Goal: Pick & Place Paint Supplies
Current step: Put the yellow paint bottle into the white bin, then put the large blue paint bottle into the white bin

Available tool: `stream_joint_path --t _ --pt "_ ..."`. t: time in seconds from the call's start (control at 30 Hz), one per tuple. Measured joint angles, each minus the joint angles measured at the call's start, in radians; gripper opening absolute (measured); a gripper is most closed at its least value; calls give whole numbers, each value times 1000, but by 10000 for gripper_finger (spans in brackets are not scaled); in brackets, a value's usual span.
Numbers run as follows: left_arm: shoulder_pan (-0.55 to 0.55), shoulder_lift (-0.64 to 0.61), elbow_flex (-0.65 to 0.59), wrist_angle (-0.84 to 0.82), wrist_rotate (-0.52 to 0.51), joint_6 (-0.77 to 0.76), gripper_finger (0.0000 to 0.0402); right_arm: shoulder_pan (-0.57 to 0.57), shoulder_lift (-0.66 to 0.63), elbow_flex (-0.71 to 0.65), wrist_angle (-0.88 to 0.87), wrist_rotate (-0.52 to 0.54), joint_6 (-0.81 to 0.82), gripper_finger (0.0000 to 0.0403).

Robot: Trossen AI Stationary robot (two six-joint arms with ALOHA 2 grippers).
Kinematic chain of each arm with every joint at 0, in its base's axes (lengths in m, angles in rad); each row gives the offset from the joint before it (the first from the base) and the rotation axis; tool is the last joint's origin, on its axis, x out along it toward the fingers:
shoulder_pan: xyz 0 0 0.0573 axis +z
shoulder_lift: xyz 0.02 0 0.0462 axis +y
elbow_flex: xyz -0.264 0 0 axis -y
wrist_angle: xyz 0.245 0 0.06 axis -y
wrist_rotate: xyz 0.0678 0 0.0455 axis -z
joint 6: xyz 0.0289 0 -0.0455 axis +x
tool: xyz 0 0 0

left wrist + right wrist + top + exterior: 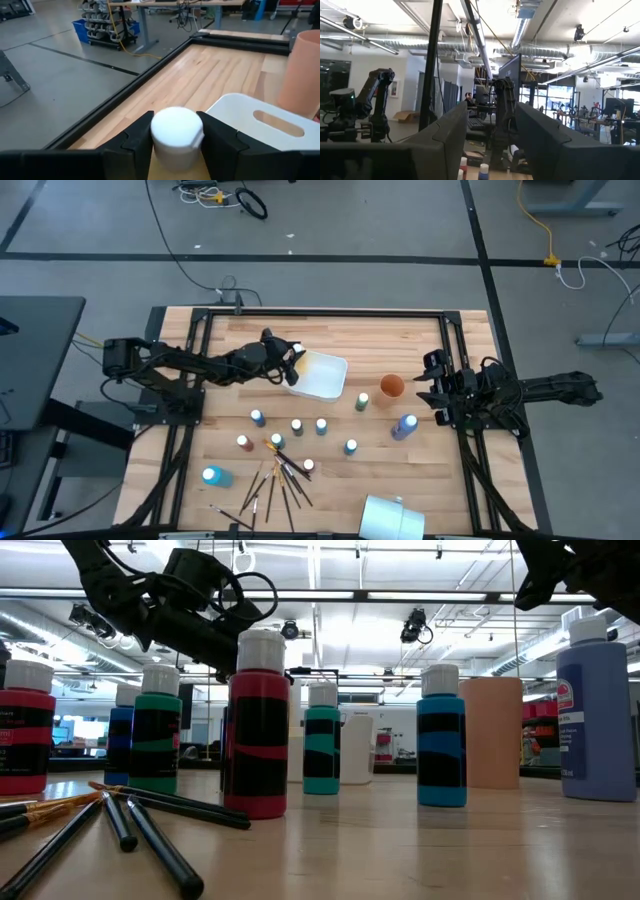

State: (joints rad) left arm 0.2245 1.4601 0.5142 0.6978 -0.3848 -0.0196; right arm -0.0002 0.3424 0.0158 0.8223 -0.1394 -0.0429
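Note:
My left gripper [291,367] reaches level from the table's left to the left rim of a white tray [322,377] and is shut on a white-capped paint bottle [176,132]. Several more small paint bottles [297,426] stand upright on their bases in the table's middle. One red bottle [258,730] stands nearest in the low view. A fan of dark-tipped brushes [277,480] lies flat near the front edge. My right gripper [432,382] waits open at the table's right, tipped upward, with nothing between its fingers [445,140]. My left gripper has the bottle between its two fingers, which lie against opposite sides just below the white cap [175,122]. The fingers [137,142] come level from the table's left. The bottle stands upright in the hold. Its base is out of sight.
An orange cup [391,386] stands right of the tray, and a larger blue bottle [404,426] stands near my right arm. A blue bottle [214,476] stands upright front left, and a white roll [392,518] sits at the front edge. A black frame [320,313] borders the table.

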Motion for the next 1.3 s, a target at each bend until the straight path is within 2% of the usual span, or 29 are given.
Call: stream_joint_path --t 0.17,0.47,0.7,0.9,0.97,1.17,1.3 --pt "0 -5 0 7 -16 5 178 0 0 0 -2 -28 17 171" --pt "-26 -87 36 -10 -14 72 198 0 8 0 -75 -211 40 171" --pt "-61 -233 40 -56 -14 121 199 0 53 0 -131 -251 56 172" --pt "-73 -359 40 -142 -14 117 199 1 97 0 -130 -384 94 190" --pt "-73 -393 40 -173 -14 118 199 1 109 0 -136 -398 110 199" --pt "-73 -438 40 -180 -14 118 199 1 128 0 -315 -469 83 211" --pt "-73 -436 40 -183 -14 122 199 1 133 0 -345 -471 69 205"
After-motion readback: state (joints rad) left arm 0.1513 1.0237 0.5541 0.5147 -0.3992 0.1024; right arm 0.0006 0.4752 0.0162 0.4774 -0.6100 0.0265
